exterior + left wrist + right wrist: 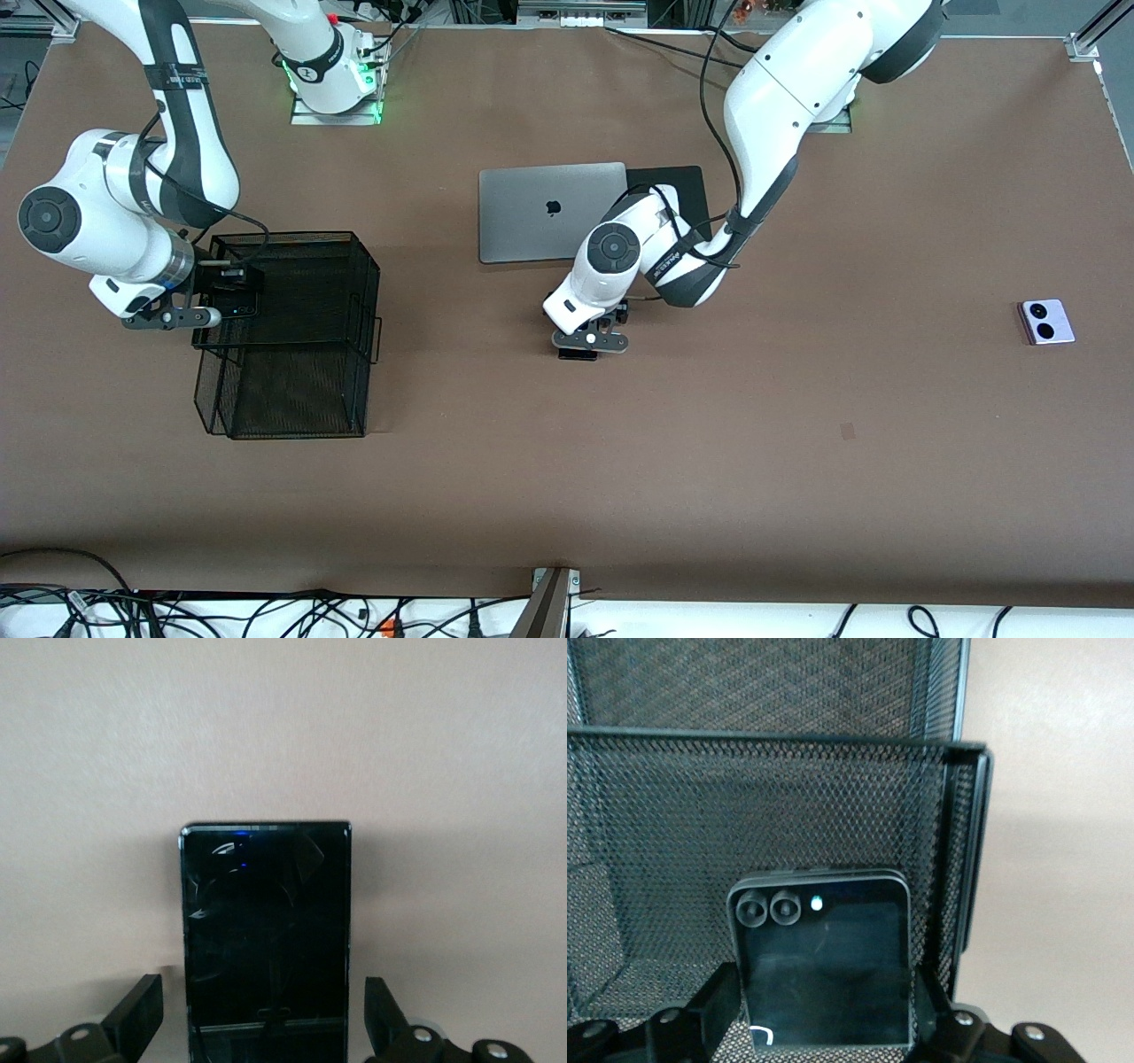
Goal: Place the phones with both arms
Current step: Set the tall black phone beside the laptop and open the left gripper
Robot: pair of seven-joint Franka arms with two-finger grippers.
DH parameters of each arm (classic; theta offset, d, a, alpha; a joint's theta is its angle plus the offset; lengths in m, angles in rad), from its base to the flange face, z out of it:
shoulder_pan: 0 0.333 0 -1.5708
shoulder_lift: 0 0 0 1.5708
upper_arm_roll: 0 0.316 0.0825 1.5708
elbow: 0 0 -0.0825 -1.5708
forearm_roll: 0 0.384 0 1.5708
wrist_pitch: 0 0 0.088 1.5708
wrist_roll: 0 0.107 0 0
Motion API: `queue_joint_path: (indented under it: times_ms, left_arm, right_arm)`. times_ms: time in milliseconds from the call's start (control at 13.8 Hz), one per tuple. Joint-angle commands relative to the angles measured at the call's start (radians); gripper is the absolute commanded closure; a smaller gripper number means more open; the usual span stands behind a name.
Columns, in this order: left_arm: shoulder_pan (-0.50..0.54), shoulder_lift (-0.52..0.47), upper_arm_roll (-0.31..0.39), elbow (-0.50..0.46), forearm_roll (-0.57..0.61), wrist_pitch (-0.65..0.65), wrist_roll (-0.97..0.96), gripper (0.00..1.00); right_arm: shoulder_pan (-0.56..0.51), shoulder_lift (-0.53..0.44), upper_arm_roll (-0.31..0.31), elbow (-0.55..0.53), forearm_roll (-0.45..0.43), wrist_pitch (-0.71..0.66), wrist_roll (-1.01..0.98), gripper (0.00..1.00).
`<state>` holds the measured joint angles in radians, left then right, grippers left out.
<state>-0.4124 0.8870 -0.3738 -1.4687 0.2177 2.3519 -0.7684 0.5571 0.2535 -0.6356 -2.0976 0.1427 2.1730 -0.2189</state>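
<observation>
Front view of a brown table [620,461] with two white arms reaching down onto it. The right gripper [232,297] hangs over the upper tier of a black wire-mesh basket [292,354] standing toward the right arm's end of the table; in the right wrist view its fingers [713,997] are opening at both side edges of a small squarish black flip phone [822,966], so this claw is letting go of the flip phone, with the mesh wall of the basket just above and around it. The left gripper [587,341] is low at the middle of the table, nearer to the front camera than a closed grey laptop [551,213] and a black pad [682,190] lying partly under that laptop. In the left wrist view a long slim black phone [266,939] lies flat on the table between the fingers [137,1014], and a strip of table shows on each side of the phone, so this claw is released and straddles the phone without touching it. The third phone, a small white-lilac phone [1046,322] with two black circles, lies on the table toward the left arm's end, well apart from both grippers.
</observation>
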Motion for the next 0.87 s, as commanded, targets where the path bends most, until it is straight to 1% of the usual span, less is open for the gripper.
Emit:
queue_joint_path:
  times_ms: [0, 218, 435, 508, 580, 653, 798]
  left_arm:
    - [0.029, -0.063, 0.006, 0.011, 0.023, -0.101, -0.002, 0.0]
    - [0.092, -0.164, 0.004, 0.013, 0.023, -0.279, 0.023, 0.0]
    - [0.19, -0.244, 0.004, 0.011, 0.023, -0.475, 0.127, 0.0]
    - [0.231, -0.252, 0.013, 0.013, 0.025, -0.553, 0.189, 0.0]
    - [0.291, -0.261, 0.018, 0.013, 0.026, -0.604, 0.257, 0.0]
    - [0.355, -0.266, 0.018, 0.011, 0.025, -0.638, 0.334, 0.0]
    - [0.464, -0.267, 0.022, 0.013, 0.028, -0.675, 0.453, 0.0]
  right_arm:
    - [-0.006, 0.0, 0.001, 0.062, 0.018, -0.045, -0.007, 0.0]
    - [-0.006, 0.0, 0.001, 0.189, 0.018, -0.201, 0.006, 0.0]
    - [-0.006, 0.0, 0.002, 0.327, 0.017, -0.347, 0.048, 0.0]
    - [0.0, 0.0, 0.005, 0.374, 0.015, -0.39, 0.076, 0.0]
    - [0.004, 0.001, 0.01, 0.417, 0.015, -0.424, 0.102, 0.0]
    - [0.013, 0.003, 0.02, 0.454, 0.014, -0.442, 0.142, 0.0]
    - [0.053, 0.006, 0.054, 0.488, 0.015, -0.444, 0.235, 0.0]
